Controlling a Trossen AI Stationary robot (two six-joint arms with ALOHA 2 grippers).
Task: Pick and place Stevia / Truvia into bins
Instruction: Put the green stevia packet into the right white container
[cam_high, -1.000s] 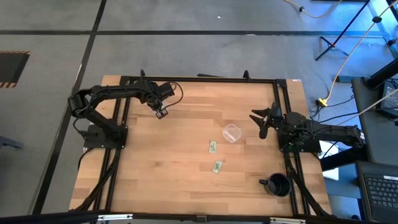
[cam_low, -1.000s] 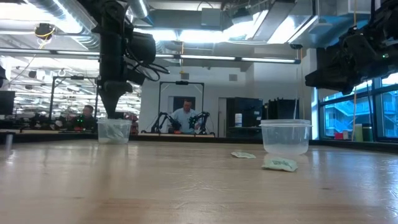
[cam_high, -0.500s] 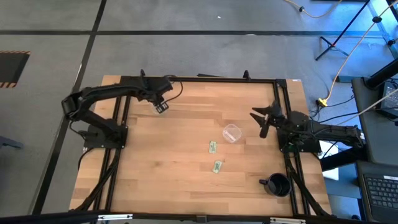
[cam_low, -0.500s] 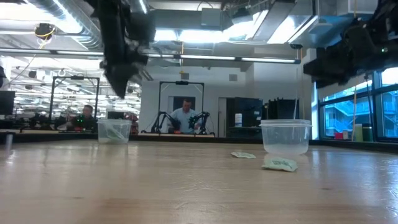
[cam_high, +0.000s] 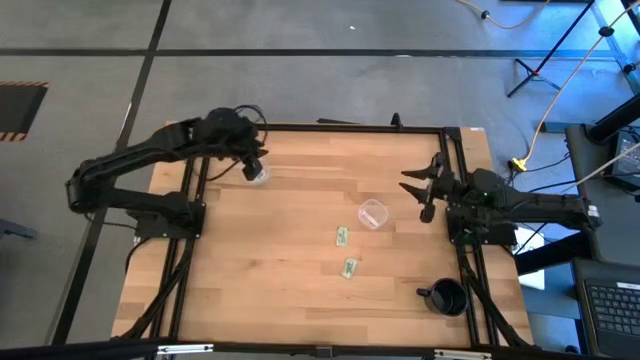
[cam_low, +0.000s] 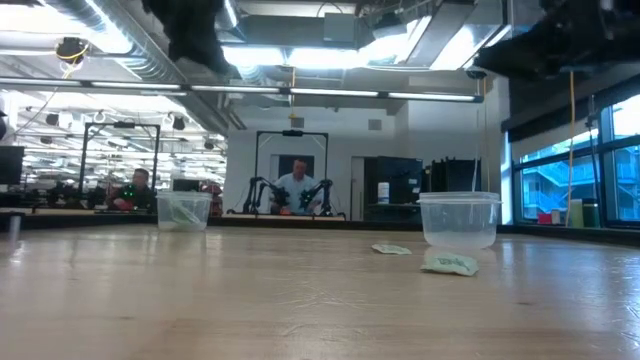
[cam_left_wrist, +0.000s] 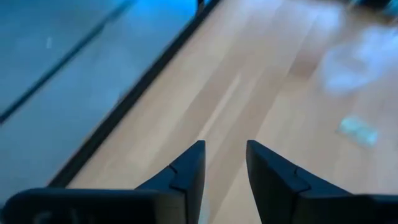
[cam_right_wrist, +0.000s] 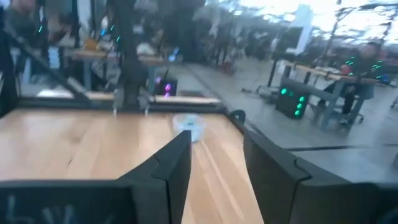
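Overhead, two Stevia packets (cam_high: 342, 236) lay mid-frame below a clear cup (cam_high: 372, 214); the empty right hand, fingers slightly spread, should descend squarely, straddling one packet.

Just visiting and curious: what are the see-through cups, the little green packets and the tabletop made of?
The cups look like thin clear plastic: the room shows through their walls. The packets seem to be matte paper, flat, printed green and white. The tabletop looks like pale wood in joined strips with visible grain, its finish smooth, probably sealed.
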